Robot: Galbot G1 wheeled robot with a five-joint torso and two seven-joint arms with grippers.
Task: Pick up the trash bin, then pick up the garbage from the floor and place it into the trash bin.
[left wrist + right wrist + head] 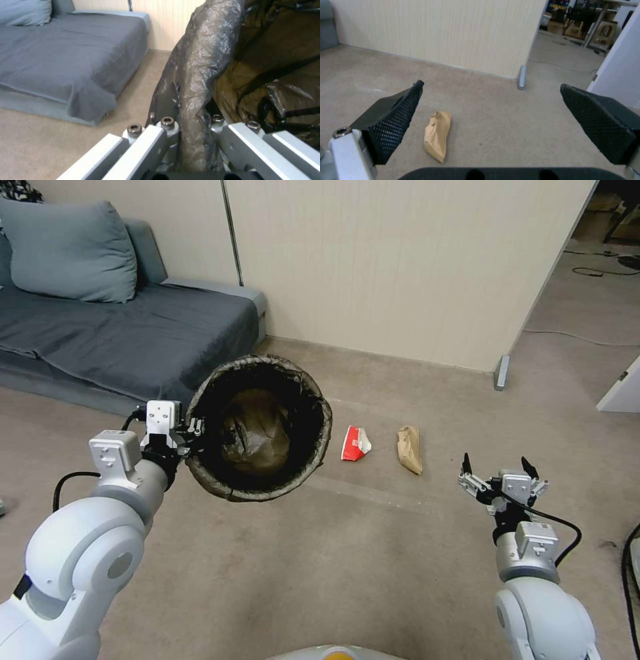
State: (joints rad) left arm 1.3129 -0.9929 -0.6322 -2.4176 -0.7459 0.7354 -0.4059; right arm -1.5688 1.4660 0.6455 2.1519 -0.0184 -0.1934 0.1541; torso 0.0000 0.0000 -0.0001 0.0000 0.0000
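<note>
My left gripper (190,432) is clamped on the rim of the bin (259,428), one finger outside the wall and one inside, with the dark bag liner pinched between them. In the left wrist view the crinkled liner (200,65) runs straight up between my metal fingers (146,147). I hold the bin off the floor (333,553), tilted so its mouth faces my head camera; the bag inside shows brown at the bottom. The bin hangs in front of the grey sofa (133,333), which carries a blue-grey cushion (67,250).

My right gripper (497,472) hovers over the carpet with its fingers spread wide, holding nothing. The right wrist view shows both black textured pads (396,120) far apart.

Two pieces of garbage lie on the floor between the bin and my right gripper. A crushed red-and-white cup (355,443) sits just right of the bin. A flattened brown paper bag (409,449) lies near it, further right, apart from the cup. From my right wrist the paper bag (437,136) appears ahead of the gripper, close to one pad. Behind both stands a pale panelled wall (400,267).
</note>
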